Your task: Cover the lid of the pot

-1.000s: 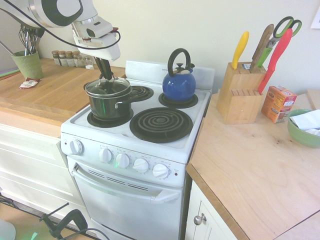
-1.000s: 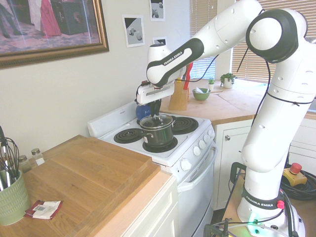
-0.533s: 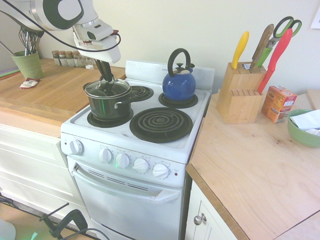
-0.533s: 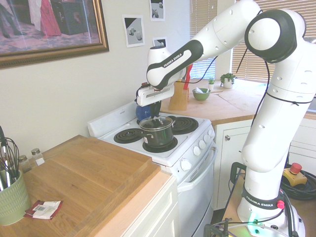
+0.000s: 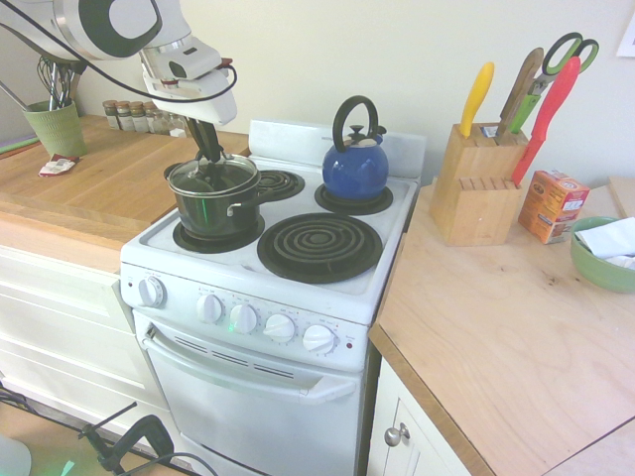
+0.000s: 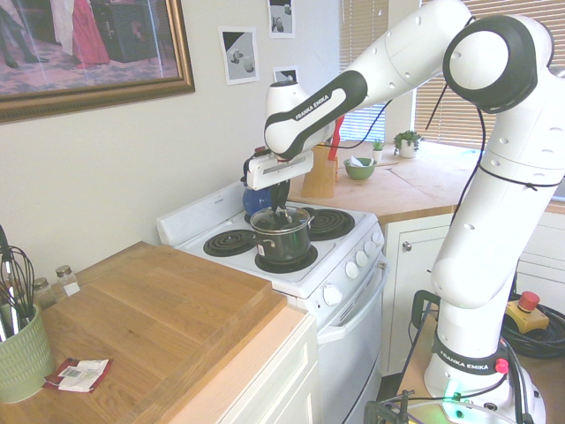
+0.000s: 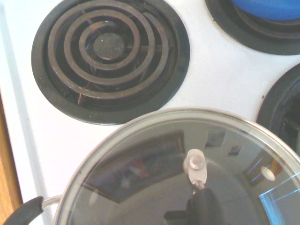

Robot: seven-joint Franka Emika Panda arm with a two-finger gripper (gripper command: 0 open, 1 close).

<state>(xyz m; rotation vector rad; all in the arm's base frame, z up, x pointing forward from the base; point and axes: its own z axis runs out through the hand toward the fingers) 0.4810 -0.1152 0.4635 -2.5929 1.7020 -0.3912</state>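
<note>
Nothing moved: pincer (image 5: 210, 159) shut, lid (image 5: 213, 177) atop pot (image 5: 213, 210).

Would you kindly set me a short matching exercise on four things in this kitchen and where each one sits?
Things:
1. lid
2. kettle
3. knife block
4. green cup with whisks

Places:
A. counter beside the orange box
B. back burner
C. wooden counter on the far side of the stove from the knives
D. over the pot, gripper at its knob

Pairs: 1-D, 2-B, 3-A, 4-C
</note>
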